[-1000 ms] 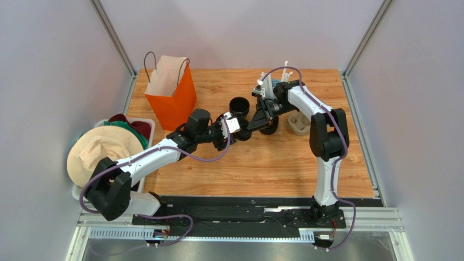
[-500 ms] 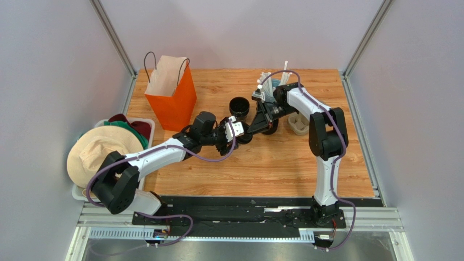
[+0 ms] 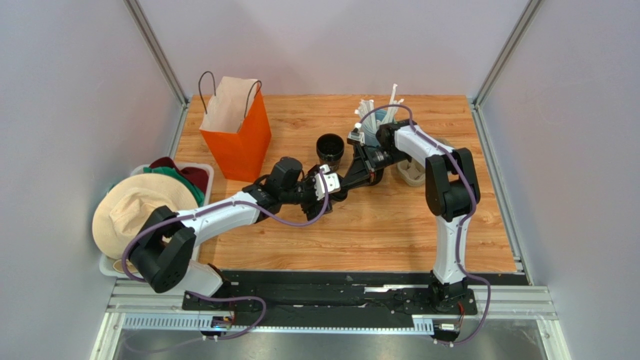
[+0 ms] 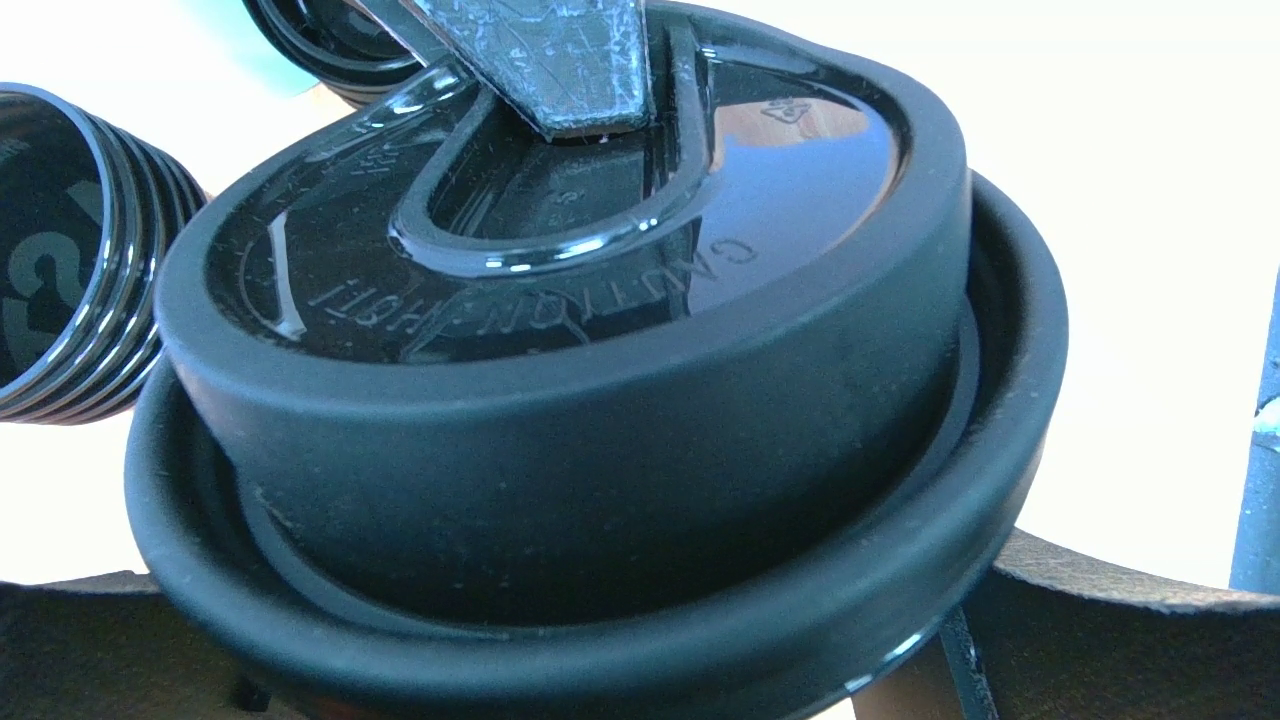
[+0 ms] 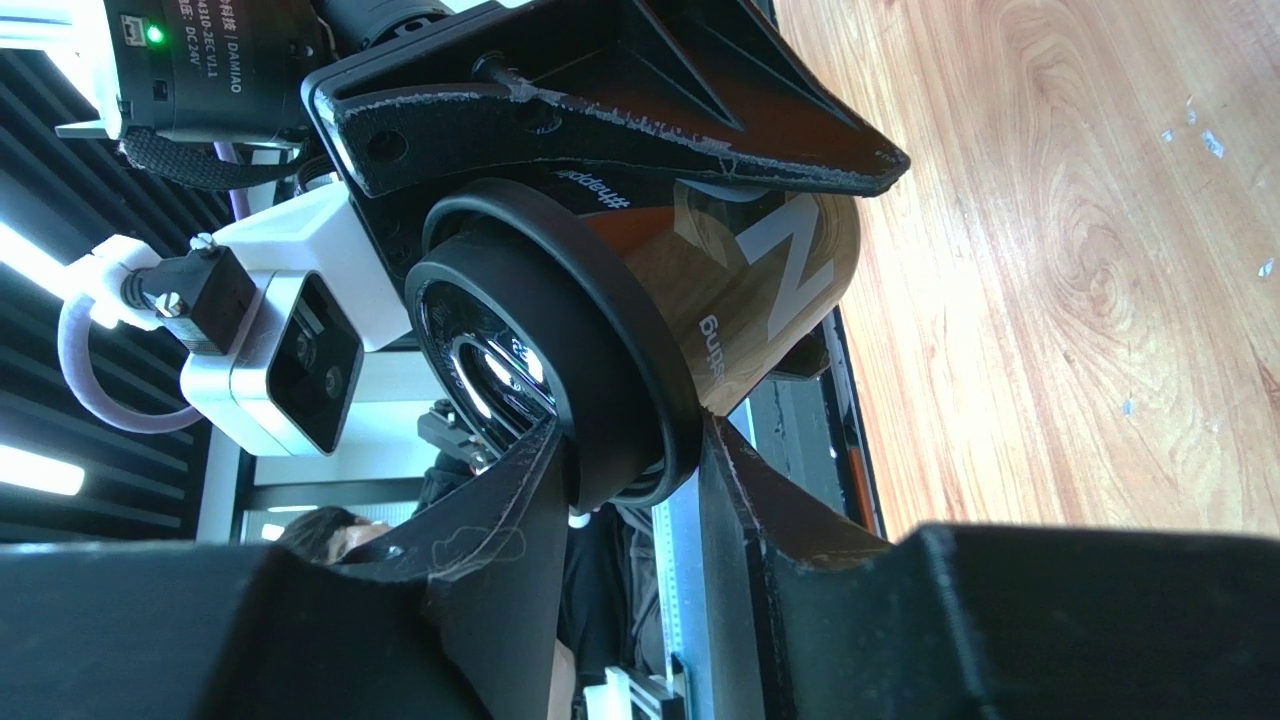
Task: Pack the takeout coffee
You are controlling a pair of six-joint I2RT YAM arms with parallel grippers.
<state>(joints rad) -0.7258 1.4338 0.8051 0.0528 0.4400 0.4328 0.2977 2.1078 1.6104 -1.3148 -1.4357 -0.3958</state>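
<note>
The takeout coffee (image 5: 759,285) is a dark cup with a brown printed wall and a black lid (image 4: 601,375). It is held tilted above the table's middle. My left gripper (image 3: 336,186) is open around the cup's body. My right gripper (image 5: 631,450) meets it from the right, as the top view (image 3: 351,180) shows. Its jaws are closed over the lid's edge (image 5: 601,375). One finger (image 4: 556,60) lies on the lid's top and the other finger (image 5: 751,510) sits under the rim. The lid fills the left wrist view and hides my left fingertips there.
A second open dark cup (image 3: 330,147) stands on the table just behind the grippers. An orange paper bag (image 3: 239,127) stands open at the back left. A pale blue cup of straws (image 3: 378,112) and a cardboard cup tray (image 3: 412,171) are by the right arm. A bin of hats (image 3: 146,206) is at the left edge.
My left gripper has moved right with the cup. My right gripper has come down and left to meet it at the lid. The dark thing beside the right gripper now shows less.
</note>
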